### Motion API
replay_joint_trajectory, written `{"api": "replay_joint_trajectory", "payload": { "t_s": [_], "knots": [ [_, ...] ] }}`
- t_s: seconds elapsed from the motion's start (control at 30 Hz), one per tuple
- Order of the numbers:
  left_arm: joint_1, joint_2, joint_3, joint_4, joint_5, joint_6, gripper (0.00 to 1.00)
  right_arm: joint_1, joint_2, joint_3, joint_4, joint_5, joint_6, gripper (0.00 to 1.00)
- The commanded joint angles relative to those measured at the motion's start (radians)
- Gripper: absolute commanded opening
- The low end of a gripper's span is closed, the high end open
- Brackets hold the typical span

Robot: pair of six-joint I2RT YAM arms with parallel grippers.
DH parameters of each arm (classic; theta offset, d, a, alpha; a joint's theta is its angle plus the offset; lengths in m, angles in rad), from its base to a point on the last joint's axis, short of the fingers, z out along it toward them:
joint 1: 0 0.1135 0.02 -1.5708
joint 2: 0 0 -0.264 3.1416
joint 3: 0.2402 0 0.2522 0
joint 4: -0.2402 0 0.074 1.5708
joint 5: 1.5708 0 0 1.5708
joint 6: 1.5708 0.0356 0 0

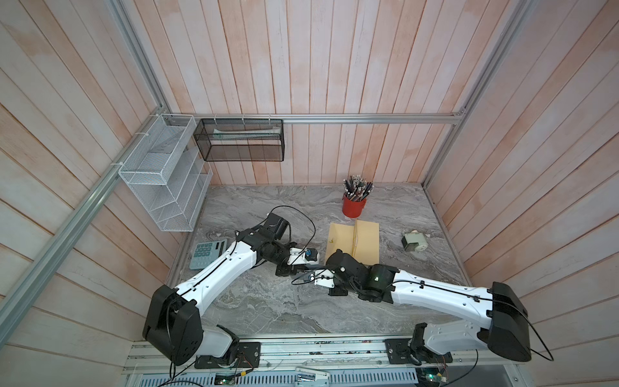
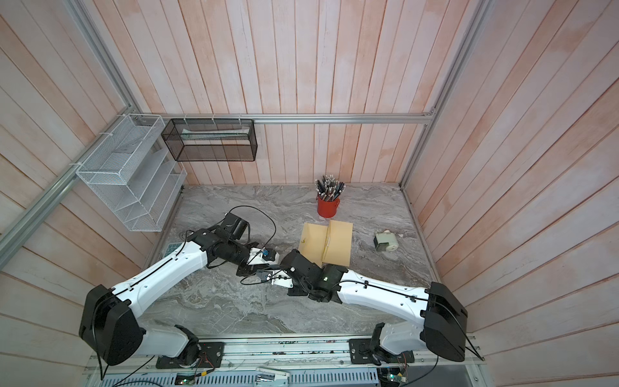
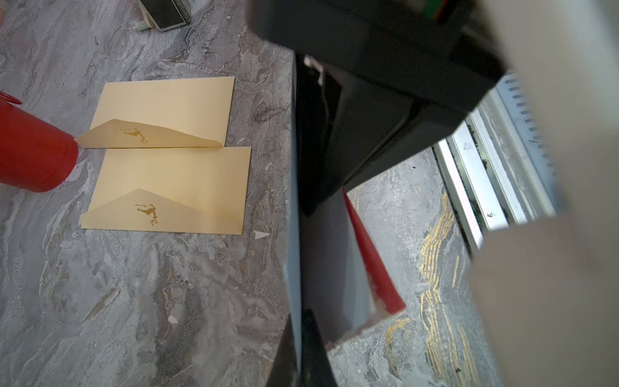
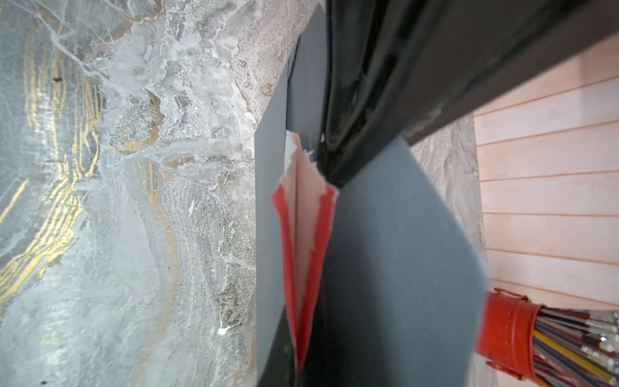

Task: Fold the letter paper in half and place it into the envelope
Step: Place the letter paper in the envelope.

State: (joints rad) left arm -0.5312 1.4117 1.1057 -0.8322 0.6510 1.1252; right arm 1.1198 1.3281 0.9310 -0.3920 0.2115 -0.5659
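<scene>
Two tan envelopes point(image 1: 340, 241) point(image 1: 366, 243) with a gold deer print lie side by side right of the table's middle. The left wrist view shows them too point(image 3: 167, 107) point(image 3: 174, 187), one flap slightly raised. Both arms meet in front of them and hold one folded bundle of paper upright between them. Its outer panels are grey-blue point(image 4: 385, 234), with a red sheet point(image 4: 301, 234) with ragged pale edges between them. I cannot tell which layer is the letter paper. My left gripper point(image 3: 299, 351) point(image 1: 310, 267) is shut on a grey-blue edge point(image 3: 294, 251). My right gripper point(image 4: 298, 365) point(image 1: 326, 269) is shut on the bundle's opposite end.
A red cup of pencils point(image 1: 354, 206) stands behind the envelopes and a pencil sharpener point(image 1: 414, 242) to their right. A calculator point(image 1: 207, 254) lies at the table's left edge under the left arm. A white wire rack point(image 1: 160, 174) and a black mesh basket point(image 1: 239, 140) hang on the walls.
</scene>
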Motion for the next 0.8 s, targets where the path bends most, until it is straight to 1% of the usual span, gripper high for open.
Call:
{"api": "replay_joint_trajectory", "payload": {
  "t_s": [0.0, 0.03, 0.1, 0.2, 0.23, 0.33, 0.47, 0.63, 0.77],
  "knots": [
    [-0.002, 0.001, -0.004, -0.009, 0.032, -0.002, 0.00, 0.007, 0.005, -0.013, -0.045, 0.026, 0.087, 0.03],
    [-0.002, 0.000, -0.005, -0.008, 0.032, -0.002, 0.00, 0.007, 0.003, -0.015, -0.046, 0.035, 0.097, 0.06],
    [-0.001, -0.002, -0.010, -0.008, 0.035, -0.002, 0.00, 0.007, -0.005, -0.024, -0.034, 0.060, 0.118, 0.19],
    [-0.002, 0.003, -0.010, -0.010, 0.033, -0.002, 0.00, 0.008, -0.038, -0.041, -0.006, 0.062, 0.131, 0.32],
    [-0.002, 0.006, -0.008, -0.010, 0.033, -0.002, 0.00, 0.007, -0.049, -0.044, 0.004, 0.059, 0.134, 0.34],
    [-0.001, 0.018, -0.003, -0.014, 0.039, -0.005, 0.00, 0.009, -0.087, -0.053, 0.027, 0.032, 0.142, 0.34],
    [-0.002, 0.029, 0.004, -0.023, 0.045, -0.006, 0.00, 0.008, -0.123, -0.074, 0.071, 0.001, 0.150, 0.31],
    [-0.003, 0.031, 0.003, -0.022, 0.048, -0.004, 0.00, 0.010, -0.128, -0.085, 0.113, -0.023, 0.159, 0.22],
    [-0.003, 0.032, 0.005, -0.024, 0.052, -0.003, 0.00, 0.014, -0.114, -0.084, 0.127, -0.033, 0.162, 0.13]
  ]
}}
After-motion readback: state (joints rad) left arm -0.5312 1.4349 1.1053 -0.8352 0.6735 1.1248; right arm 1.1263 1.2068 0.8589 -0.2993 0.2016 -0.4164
